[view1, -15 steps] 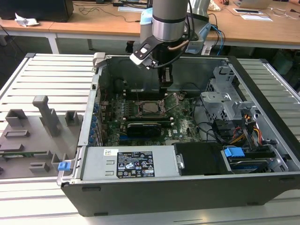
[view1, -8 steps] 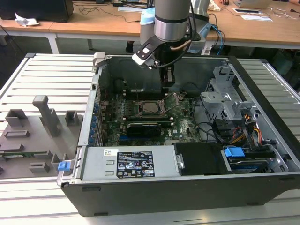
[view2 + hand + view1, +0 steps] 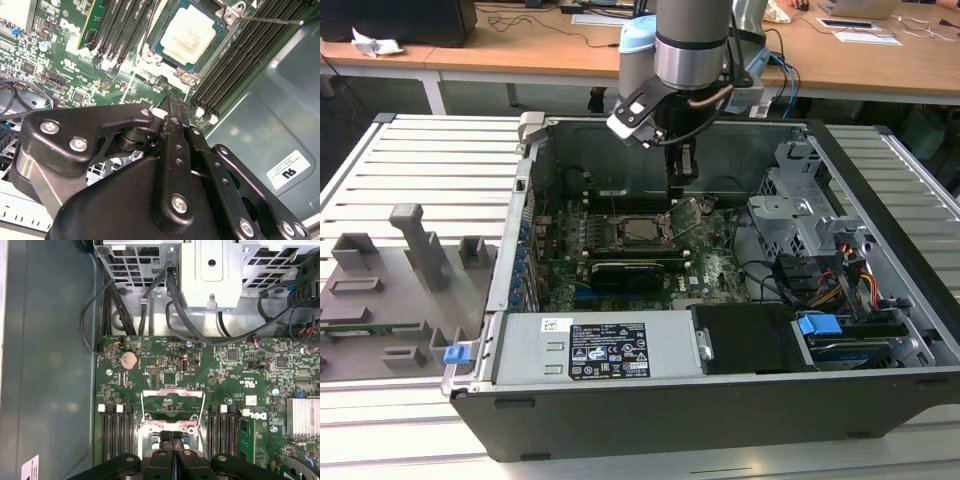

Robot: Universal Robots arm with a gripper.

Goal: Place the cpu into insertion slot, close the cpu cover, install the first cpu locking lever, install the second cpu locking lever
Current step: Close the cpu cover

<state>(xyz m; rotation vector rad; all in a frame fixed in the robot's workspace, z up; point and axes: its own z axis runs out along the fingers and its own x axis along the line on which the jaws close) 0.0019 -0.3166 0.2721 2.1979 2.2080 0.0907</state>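
- The open pc case (image 3: 720, 410) sat on a slatted table, with a grey fixture tray (image 3: 410, 270) off to the exterior view's left.
- Inside, the power supply (image 3: 590, 350) ran along the near wall and the drive cage (image 3: 800, 210) sat on the exterior view's right. Black cables (image 3: 100, 305) looped from it onto the motherboard (image 3: 710, 265).
- Memory slots (image 3: 235, 65) flanked the socket on both sides, and a long black card (image 3: 630, 272) lay just beside it.
- The cpu (image 3: 189, 37) was already sitting flat in the insertion slot (image 3: 150, 57).
- The cpu cover (image 3: 172, 393) was flipped up, not down over the chip. One thin wire lever (image 3: 270, 20) stuck out free.
- My arm came straight down into the case, with my gripper (image 3: 172, 102) pointing at the board right next to the socket. It was pinched together with nothing in it.
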